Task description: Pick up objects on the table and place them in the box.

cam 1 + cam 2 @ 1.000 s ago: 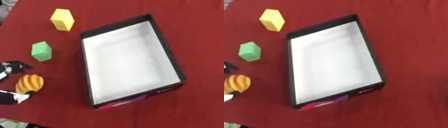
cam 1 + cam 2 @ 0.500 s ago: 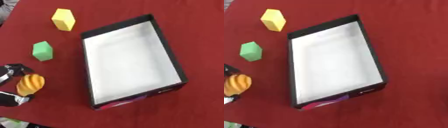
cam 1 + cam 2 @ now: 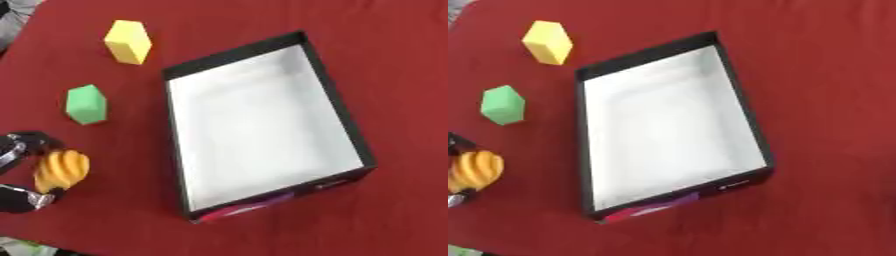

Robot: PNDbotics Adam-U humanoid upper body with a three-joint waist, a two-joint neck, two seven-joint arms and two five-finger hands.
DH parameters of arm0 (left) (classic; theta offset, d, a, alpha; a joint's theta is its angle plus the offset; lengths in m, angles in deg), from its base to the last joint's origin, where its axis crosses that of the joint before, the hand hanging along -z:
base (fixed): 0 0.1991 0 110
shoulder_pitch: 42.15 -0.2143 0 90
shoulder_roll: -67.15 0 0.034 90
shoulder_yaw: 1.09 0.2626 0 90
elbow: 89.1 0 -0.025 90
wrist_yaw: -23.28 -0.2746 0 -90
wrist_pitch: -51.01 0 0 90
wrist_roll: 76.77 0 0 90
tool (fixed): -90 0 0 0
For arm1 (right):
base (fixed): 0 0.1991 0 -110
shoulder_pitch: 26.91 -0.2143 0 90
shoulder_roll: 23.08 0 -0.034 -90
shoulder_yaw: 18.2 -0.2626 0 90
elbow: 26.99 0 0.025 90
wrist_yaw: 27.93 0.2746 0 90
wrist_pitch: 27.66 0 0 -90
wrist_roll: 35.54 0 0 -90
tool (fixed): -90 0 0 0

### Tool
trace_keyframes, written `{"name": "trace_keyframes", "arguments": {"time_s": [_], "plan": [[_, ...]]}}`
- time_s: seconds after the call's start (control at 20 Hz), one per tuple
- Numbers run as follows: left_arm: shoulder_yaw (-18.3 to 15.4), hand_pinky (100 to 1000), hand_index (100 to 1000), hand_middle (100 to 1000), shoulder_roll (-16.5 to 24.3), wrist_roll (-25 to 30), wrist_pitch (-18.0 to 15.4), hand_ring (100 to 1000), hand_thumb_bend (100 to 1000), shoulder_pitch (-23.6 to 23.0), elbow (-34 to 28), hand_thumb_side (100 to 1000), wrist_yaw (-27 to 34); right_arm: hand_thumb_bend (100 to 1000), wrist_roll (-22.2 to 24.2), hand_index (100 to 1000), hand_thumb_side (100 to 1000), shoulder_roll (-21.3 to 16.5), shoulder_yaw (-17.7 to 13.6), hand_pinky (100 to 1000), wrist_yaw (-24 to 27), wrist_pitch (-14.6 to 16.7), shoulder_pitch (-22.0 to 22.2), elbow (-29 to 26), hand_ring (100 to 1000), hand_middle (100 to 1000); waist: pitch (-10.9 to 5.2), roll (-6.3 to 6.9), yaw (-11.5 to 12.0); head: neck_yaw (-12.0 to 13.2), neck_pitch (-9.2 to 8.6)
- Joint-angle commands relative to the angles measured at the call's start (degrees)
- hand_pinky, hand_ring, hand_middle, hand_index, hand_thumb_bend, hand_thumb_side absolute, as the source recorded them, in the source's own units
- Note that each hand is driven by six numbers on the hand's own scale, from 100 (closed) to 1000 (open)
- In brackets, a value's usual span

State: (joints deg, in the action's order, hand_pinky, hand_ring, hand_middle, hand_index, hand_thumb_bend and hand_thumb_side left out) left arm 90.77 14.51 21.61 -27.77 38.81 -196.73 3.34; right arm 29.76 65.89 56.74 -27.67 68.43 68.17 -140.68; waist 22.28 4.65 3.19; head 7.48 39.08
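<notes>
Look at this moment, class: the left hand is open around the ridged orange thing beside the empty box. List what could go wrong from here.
1. The left hand may grip the orange object only at its ends, so it might slip out during the carry.
2. The box's near wall stands between the hand and the white floor; a low carry could hit it.
3. The green block sits close by and could get nudged.

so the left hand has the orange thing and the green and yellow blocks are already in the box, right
Not quite. The left hand does not yet hold the orange thing, and the green block and yellow block sit on the red table, left of the box, which is empty. The left eye view shows it.
</notes>
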Motion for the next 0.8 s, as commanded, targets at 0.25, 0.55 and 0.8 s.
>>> {"name": "trace_keyframes", "arguments": {"time_s": [0.25,0.55,0.8], "plan": [[0.08,695,762,665,0.55,0.79,-0.02,660,365,1.06,0.45,130,0.96,100,0.07,807,477,-1.21,0.09,966,-0.43,0.02,-0.07,-0.90,1000,710,-1.32,0.26,-0.13,0.40,-0.29],[-0.09,618,676,584,0.59,1.02,-0.79,586,355,1.01,0.04,100,0.32,100,-0.05,807,477,-1.16,0.14,967,-0.46,-0.05,-0.06,-0.90,1000,708,-1.30,0.28,-0.13,0.47,-0.14],[-1.37,592,650,569,0.14,-1.16,-2.12,570,296,0.90,-2.28,100,-0.76,100,-0.01,807,476,-1.15,0.19,967,-0.59,-0.17,0.06,-0.90,1000,707,-1.36,0.36,-0.01,0.26,-0.15]]}}
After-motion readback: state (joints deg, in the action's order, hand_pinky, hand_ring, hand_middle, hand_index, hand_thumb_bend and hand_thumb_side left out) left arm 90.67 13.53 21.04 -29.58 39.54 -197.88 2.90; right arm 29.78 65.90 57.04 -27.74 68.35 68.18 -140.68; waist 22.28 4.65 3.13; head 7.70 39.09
